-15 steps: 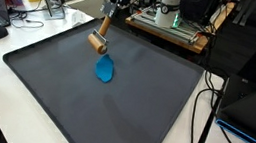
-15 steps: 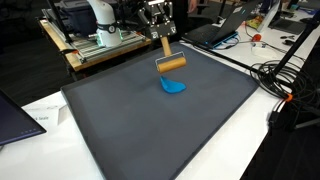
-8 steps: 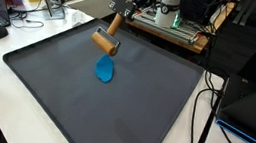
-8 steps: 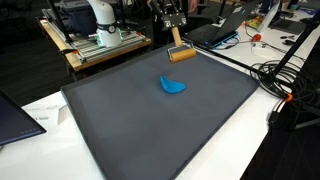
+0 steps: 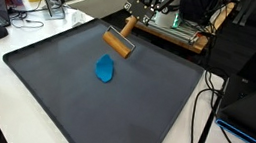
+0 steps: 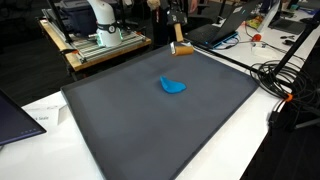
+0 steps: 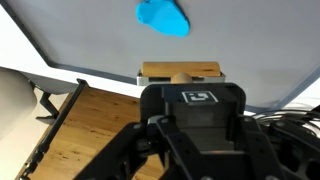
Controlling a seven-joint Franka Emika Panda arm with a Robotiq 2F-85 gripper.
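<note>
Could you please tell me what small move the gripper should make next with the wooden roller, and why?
Probably swing the wooden roller toward the blue lump and lower it there. The gripper is shut on the roller's handle, but the roller hangs near the far edge of the dark tray, apart from the lump, which lies near the tray's middle.

one wooden roller [image 5: 119, 42], one blue lump [image 5: 105, 70], one dark mat [image 5: 72, 109]
</note>
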